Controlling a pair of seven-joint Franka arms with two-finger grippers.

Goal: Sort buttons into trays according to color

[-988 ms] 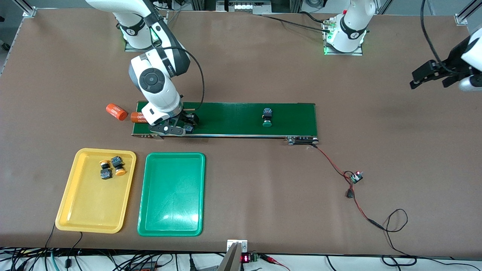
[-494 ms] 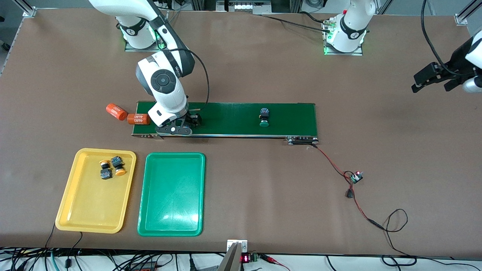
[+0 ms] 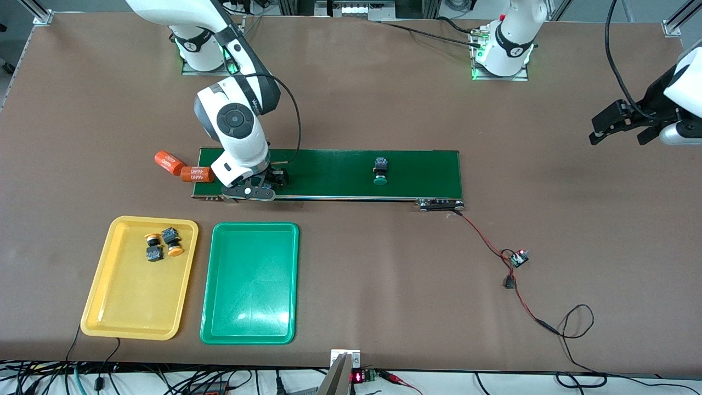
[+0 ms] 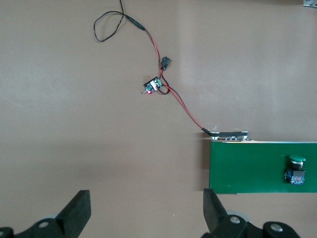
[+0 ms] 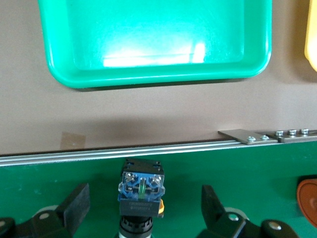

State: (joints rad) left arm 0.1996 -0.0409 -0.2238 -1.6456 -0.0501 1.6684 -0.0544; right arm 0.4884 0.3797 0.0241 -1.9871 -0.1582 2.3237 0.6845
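Note:
My right gripper is down on the dark green belt at the right arm's end, open. A button with a black-blue body lies between its fingers, touching neither; its cap is hidden. My right gripper straddles it. A green-capped button lies mid-belt, also seen as the green-capped button. Two yellow-orange buttons lie in the yellow tray. The green tray beside it holds nothing. My left gripper hangs open over bare table at the left arm's end, shown as left gripper.
Two orange cylinders lie at the belt's end beside my right gripper. A red-black cable with a small circuit board runs from the belt's other end toward the table's front edge.
The green-capped button and the orange cylinder on the belt have drifted toward the right arm's end. My right gripper shifted slightly along the belt. My left gripper moved a little.

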